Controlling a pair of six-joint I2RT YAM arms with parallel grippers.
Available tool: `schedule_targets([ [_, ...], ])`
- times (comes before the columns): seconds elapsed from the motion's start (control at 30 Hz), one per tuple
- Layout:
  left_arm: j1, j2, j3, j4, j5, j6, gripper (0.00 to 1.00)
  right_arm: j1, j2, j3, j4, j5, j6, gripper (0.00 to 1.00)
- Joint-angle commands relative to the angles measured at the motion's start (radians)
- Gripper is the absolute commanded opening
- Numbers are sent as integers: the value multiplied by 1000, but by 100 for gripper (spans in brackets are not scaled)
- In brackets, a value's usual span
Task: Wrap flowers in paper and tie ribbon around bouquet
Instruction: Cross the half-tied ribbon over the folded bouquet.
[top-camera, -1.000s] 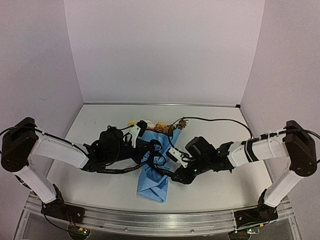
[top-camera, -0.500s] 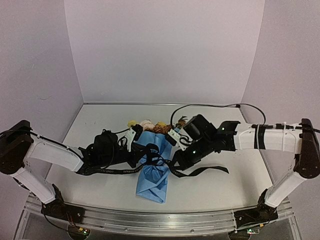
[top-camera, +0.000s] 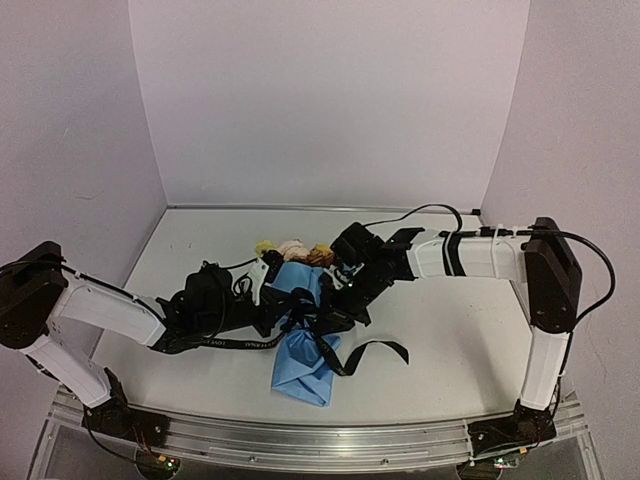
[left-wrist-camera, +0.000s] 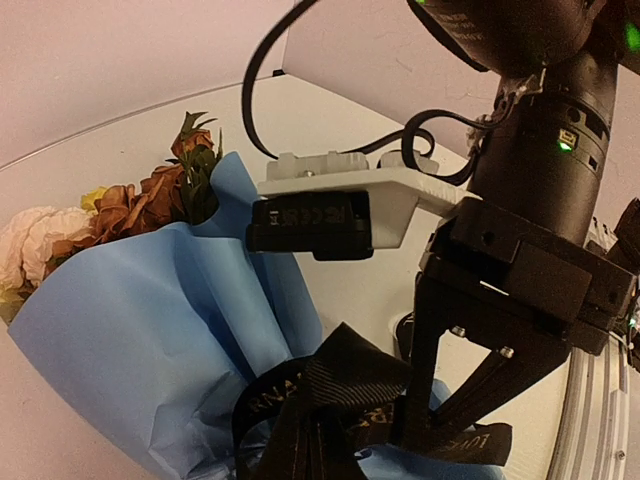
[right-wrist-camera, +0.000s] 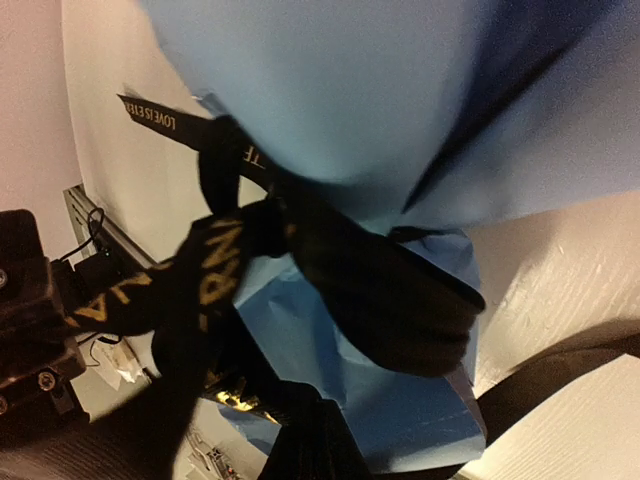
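Left wrist, unlike right wrist, shows flowers (left-wrist-camera: 130, 205).

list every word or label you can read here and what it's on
"LOVE IS E" - gold print on the black ribbon, right wrist view; the rest folds out of sight
other ribbon lettering, left wrist and top views: too folded or small to read
no text on the paper or flowers

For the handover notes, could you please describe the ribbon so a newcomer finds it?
On the table lies a light blue paper cone of flowers. The ribbon wraps its waist: flat, black, gold-lettered, unlike the round plain cables nearby.
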Motion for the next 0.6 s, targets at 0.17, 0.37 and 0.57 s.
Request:
schedule_targets([
  [0.17,4,-29,-35,137,16,-14,1,-12,18,51,-9,9,171,0],
  [0.37,4,-37,-42,130,64,16,2,-13,72,128,-11,0,218,0],
  [0.57,4,-53,-49,119,77,35,2,-21,140,186,-16,-37,291,0],
])
